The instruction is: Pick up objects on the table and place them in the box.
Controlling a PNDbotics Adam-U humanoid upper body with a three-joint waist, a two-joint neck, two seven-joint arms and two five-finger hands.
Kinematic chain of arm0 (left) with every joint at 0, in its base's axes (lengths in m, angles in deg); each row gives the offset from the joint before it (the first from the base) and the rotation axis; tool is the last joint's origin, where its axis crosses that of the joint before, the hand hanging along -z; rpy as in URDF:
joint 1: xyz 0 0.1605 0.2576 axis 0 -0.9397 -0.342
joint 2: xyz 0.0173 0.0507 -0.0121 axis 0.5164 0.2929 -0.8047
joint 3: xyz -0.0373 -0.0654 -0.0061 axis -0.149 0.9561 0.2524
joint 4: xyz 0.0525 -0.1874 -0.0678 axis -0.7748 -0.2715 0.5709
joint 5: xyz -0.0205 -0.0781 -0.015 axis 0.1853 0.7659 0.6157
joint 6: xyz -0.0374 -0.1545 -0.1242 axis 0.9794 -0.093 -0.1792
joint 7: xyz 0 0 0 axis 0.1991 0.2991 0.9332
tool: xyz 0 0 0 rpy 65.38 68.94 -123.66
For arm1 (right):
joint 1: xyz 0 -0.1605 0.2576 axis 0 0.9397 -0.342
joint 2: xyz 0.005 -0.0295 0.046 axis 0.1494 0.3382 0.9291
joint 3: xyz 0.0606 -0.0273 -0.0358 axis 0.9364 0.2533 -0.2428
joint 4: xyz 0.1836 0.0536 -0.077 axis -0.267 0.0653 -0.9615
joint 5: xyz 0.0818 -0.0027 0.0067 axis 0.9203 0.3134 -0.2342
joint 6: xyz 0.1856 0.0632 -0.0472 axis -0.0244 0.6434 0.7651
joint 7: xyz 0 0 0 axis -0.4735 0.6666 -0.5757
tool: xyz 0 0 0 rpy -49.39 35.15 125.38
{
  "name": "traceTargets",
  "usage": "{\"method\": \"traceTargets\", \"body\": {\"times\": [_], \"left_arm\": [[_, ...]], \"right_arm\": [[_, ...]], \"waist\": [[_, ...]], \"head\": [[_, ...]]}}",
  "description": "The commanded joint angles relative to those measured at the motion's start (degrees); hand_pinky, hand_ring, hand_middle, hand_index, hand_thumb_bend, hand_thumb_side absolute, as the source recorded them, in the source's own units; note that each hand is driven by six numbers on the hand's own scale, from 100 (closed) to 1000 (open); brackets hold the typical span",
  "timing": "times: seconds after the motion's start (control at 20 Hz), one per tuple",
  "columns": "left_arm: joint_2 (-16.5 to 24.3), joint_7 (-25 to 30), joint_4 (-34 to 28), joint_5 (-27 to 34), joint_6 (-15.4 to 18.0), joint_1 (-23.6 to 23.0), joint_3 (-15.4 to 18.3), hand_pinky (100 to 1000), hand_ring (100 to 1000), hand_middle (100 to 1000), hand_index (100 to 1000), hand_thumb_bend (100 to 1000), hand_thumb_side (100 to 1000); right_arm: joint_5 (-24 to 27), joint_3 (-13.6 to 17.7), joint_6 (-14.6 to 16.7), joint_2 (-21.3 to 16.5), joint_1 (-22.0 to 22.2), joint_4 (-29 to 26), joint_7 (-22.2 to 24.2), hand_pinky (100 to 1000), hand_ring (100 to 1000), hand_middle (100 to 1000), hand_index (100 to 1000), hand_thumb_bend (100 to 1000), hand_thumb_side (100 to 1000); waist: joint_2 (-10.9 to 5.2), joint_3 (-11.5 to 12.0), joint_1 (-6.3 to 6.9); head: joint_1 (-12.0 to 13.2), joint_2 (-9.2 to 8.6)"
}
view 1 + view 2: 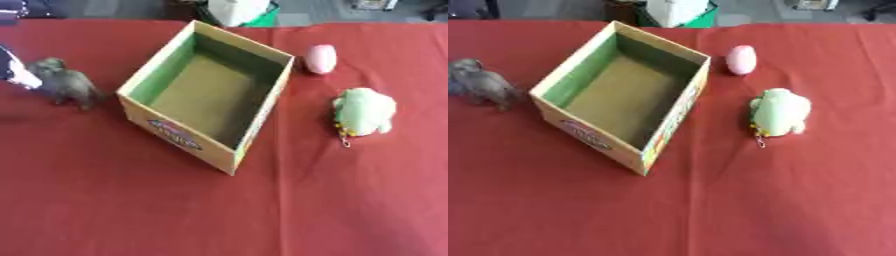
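Found open cardboard box (140,75) at centre of red table (350,200), set askew, printed label on its near wall. Checked inside: bare brown floor and green-tinted walls only, nothing resting in it. Recorded three objects outside it, all on the cloth: pink egg-shaped item (320,58) near the far right corner, green plush toy (363,111) with small chain well apart to the right, grey animal figure (68,83) just beside the left wall. Noted left hand (16,70) at the left edge against the figure; could not tell whether wide or closed.
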Motion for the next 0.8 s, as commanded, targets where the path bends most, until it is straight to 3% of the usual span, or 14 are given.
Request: {"method": "traceTargets", "body": {"times": [0.05, 0.3, 0.8], "left_arm": [[1.72, 0.17, -0.12, 0.05, 0.66, 0.92, -0.16, 778, 906, 841, 1000, 536, 598], [1.53, 1.58, 1.17, 2.05, 0.89, 0.74, -0.84, 773, 910, 902, 1000, 552, 586], [0.79, 5.2, 3.23, 1.26, 1.33, 0.87, -2.44, 774, 915, 923, 1000, 573, 561]], "right_arm": [[0.34, 0.2, 0.08, -1.55, -0.8, -1.08, 0.32, 787, 841, 742, 844, 100, 985], [0.44, 0.22, 0.06, -1.47, -0.87, -1.08, 0.33, 787, 845, 738, 843, 100, 987], [0.64, 0.19, 0.09, -1.24, -1.07, -1.08, 0.31, 787, 846, 734, 841, 100, 993]], "waist": [[-0.77, -0.09, -0.01], [-0.31, -0.06, 0.0], [0.54, -0.32, 0.02]], "head": [[0.26, -0.78], [0.38, -0.86], [0.88, -1.25]]}}
